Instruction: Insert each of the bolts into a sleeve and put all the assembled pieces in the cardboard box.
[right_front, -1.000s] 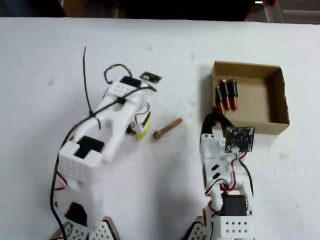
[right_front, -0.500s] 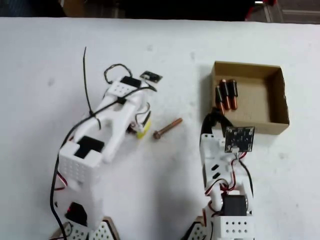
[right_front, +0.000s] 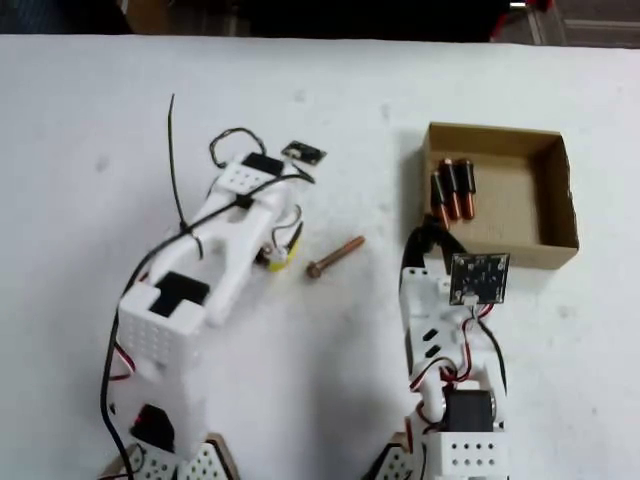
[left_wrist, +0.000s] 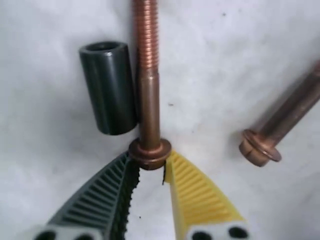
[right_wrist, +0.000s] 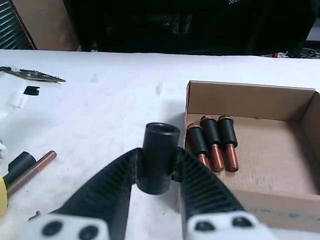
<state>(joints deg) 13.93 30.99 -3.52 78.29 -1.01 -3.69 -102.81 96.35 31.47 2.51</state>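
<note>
Well, on my left wrist feed the copper-coloured threaded bolt (left_wrist: 148, 100) lies flat on the white bench (left_wrist: 225, 50). The left gripper (left_wrist: 148, 167) has the bolt's flanged head pinched between its fingers (left_wrist: 200, 200), one dark grey and one yellow, clenched on the head as far as I can read it. A dark cylindrical sleeve (left_wrist: 109, 89) lies loose alongside the bolt's shank, parallel to it; I can't tell whether the two touch. From the high camera, a second copper bolt (right_front: 335, 256) lies free on the bench just beside the left gripper, between the two arms and about midway between the near and far edges.

On my right wrist feed the right gripper (right_wrist: 159, 160) is clenched from both sides on a black tubular sleeve (right_wrist: 160, 150), held upright with its open bore facing up. That gripper sits just outside the near left corner of the brown cardboard box (right_front: 520, 210), which stands in the right half of the bench, closer to the far edge. Inside the box, along its left wall, three assembled pieces (right_front: 452, 188) lie side by side — each a copper bolt wearing a black sleeve at the head end, the bare threads pointing towards the near wall.
</note>
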